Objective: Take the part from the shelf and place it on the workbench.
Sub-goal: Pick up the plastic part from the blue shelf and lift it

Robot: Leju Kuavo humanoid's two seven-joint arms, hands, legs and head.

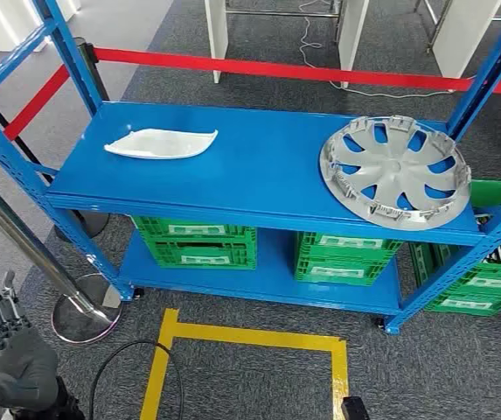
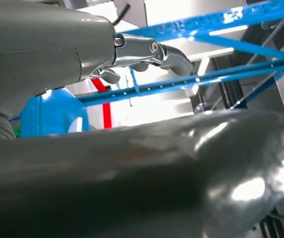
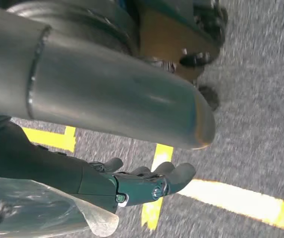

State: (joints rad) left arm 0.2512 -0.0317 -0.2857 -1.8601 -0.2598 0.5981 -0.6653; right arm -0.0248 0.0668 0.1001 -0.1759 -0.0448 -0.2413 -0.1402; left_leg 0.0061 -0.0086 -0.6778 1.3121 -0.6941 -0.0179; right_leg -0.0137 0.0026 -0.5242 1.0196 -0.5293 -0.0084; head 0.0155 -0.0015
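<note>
Silver hubcap (image 1: 395, 170) sits on the right end of the blue shelf (image 1: 260, 166), with a white part (image 1: 162, 143) lying near the left end. Left hand (image 1: 6, 346) is raised beside the shelf with its fingers apart and nothing in it, and the right hand (image 3: 143, 183) is over the yellow floor tape (image 3: 159, 188), loosely spread and empty too.

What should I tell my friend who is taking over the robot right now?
Left hand: raised at the robot's left side, fingers apart, holding nothing.
Right hand: hanging over the grey floor with yellow tape lines, fingers apart, holding nothing.
Parts: the silver plastic wheel cover and the flat white curved plastic piece both lie on the top board of the blue metal shelf, untouched.
Done: nothing yet.
Left: pick the part off the shelf and put it on the workbench.
</note>
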